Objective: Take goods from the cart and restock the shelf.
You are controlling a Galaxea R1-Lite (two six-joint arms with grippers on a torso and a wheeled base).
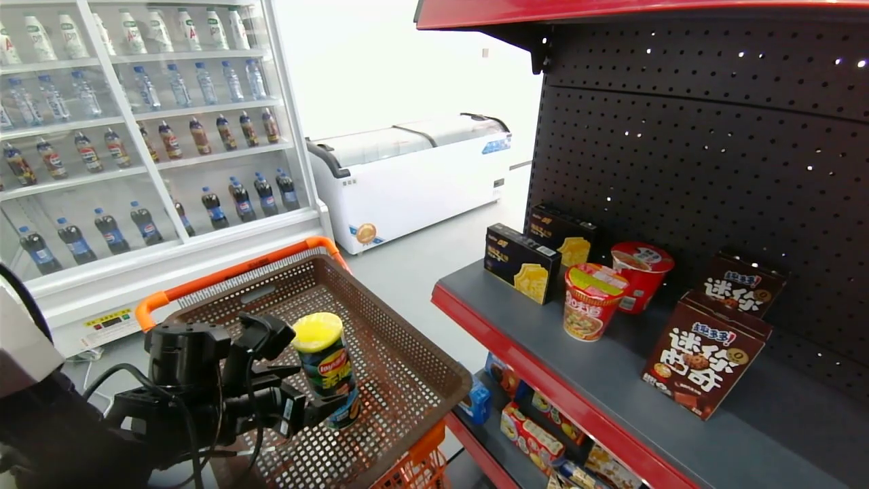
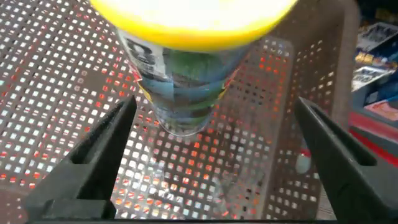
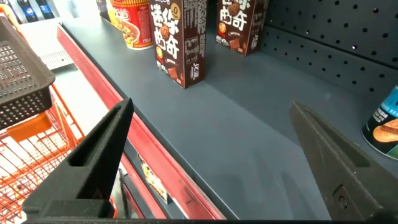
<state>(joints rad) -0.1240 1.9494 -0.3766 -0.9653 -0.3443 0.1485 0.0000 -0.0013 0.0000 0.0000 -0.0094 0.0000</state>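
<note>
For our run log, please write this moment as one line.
left tool: open, astride upright chips can in cart basket, not touching | right tool: open, above grey shelf | stage: pre-grasp

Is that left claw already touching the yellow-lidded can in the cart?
Apart. In the left wrist view the left gripper is open, its fingers either side of the can, basket mesh showing in both gaps.

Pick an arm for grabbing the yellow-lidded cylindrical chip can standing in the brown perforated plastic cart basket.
Left. The left gripper is open, straddling the yellow-lidded chip can in the brown cart basket. The right gripper is open over the grey shelf deck, away from that basket.
</note>
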